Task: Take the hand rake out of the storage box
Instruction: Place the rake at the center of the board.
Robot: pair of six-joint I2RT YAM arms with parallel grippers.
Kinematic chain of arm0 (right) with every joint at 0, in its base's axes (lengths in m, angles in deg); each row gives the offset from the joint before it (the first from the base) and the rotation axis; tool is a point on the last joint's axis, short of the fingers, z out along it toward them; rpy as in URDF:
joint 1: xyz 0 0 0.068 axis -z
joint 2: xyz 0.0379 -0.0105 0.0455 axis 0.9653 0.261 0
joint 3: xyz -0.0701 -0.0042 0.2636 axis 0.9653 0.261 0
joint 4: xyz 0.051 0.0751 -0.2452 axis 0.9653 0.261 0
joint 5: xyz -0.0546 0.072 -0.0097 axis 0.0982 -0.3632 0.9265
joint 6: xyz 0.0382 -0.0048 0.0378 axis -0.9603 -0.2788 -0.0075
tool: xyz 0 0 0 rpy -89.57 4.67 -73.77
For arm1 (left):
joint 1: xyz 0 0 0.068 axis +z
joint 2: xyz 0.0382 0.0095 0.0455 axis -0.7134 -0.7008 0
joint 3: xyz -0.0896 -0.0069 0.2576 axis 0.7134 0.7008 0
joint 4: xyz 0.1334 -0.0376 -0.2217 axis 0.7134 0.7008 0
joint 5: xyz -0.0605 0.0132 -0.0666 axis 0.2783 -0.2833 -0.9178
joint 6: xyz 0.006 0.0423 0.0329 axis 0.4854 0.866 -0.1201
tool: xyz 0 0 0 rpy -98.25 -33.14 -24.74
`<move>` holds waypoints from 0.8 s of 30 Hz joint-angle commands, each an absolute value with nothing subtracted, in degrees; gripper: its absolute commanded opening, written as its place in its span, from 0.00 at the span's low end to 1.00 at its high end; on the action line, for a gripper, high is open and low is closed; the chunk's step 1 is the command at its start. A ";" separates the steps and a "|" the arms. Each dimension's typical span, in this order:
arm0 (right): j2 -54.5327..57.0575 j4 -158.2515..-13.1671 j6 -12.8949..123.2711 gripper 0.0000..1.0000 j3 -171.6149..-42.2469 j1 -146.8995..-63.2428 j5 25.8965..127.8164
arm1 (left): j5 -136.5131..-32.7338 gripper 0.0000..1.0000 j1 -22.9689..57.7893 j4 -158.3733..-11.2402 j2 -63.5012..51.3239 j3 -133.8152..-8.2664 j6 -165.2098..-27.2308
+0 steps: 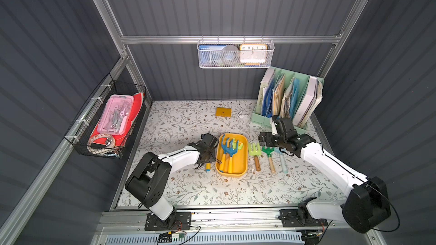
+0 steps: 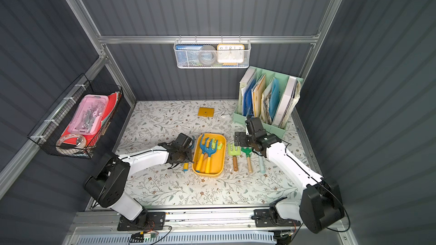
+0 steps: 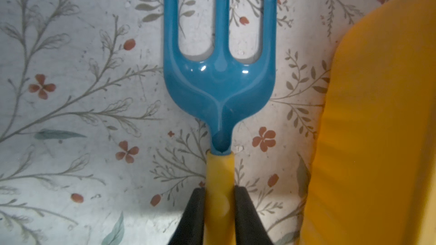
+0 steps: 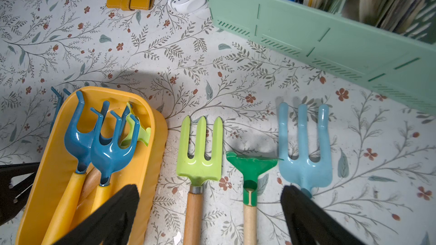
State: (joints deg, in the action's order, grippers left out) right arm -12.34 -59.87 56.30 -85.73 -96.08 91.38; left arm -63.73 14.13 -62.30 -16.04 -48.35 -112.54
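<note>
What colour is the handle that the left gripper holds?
Yellow; the handle in the left gripper shows best in the left wrist view.

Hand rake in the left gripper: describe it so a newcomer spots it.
Find the central yellow tub. Outside its wall on the left arm's side, the left gripper pinches the hand rake by its yellow handle. Its dark blue three-pronged head matches two rakes in the tub, but it is outside; the other loose tools are green or pale blue.
</note>
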 commanded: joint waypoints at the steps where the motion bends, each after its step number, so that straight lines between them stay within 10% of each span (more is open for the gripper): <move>1: -12.26 -59.96 55.82 0.99 -86.16 -96.14 91.10 | -64.46 0.23 14.81 -58.67 -16.47 -48.87 -109.94; 24: -14.07 -60.19 56.41 0.99 -86.56 -96.14 93.79 | -57.75 0.49 14.62 -48.42 -9.70 -59.64 -112.67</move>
